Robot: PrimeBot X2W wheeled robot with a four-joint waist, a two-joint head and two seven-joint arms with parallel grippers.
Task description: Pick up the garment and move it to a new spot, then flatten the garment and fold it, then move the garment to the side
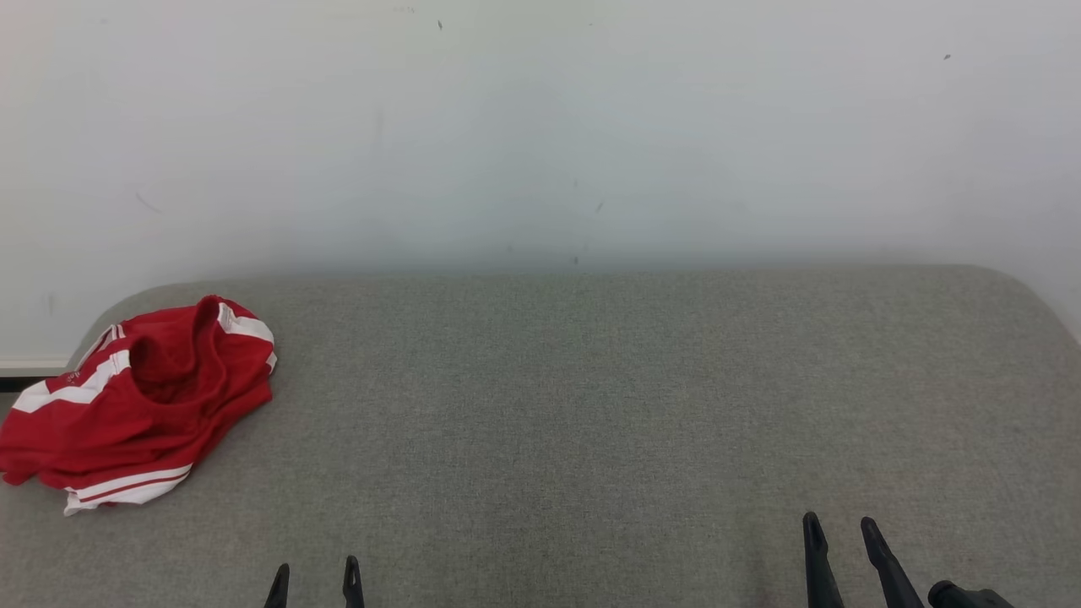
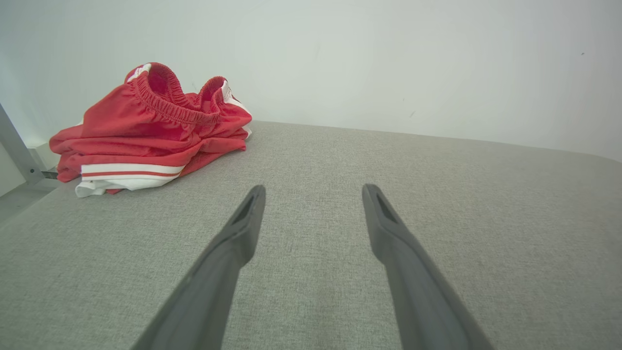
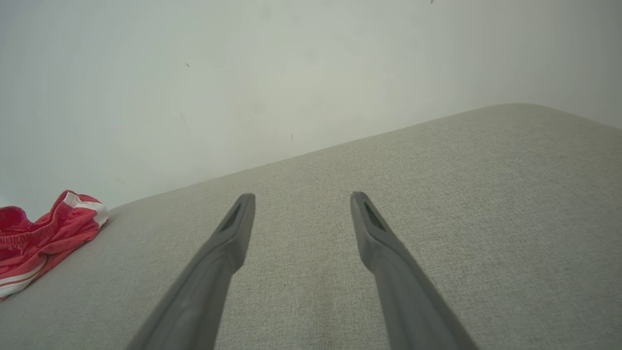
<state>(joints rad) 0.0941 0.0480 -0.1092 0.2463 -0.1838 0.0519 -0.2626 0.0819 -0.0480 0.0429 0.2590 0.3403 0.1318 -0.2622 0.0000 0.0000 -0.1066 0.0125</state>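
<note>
The garment [image 1: 139, 401] is a pair of red shorts with white stripes, crumpled in a heap at the far left of the grey fabric surface [image 1: 591, 405]. In the left wrist view the garment [image 2: 146, 129] lies ahead and to the left, its elastic waistband standing up. At the left edge of the right wrist view a corner of the garment [image 3: 39, 238] shows. My left gripper [image 1: 315, 572] is open at the bottom edge, well right of the heap. My right gripper [image 1: 840, 528] is open at the lower right. Both hold nothing.
A pale wall [image 1: 540, 127] rises directly behind the surface. The surface's back corners are rounded, and its left edge [image 2: 29, 204] drops off just past the garment, beside a grey metal bar [image 2: 14, 146].
</note>
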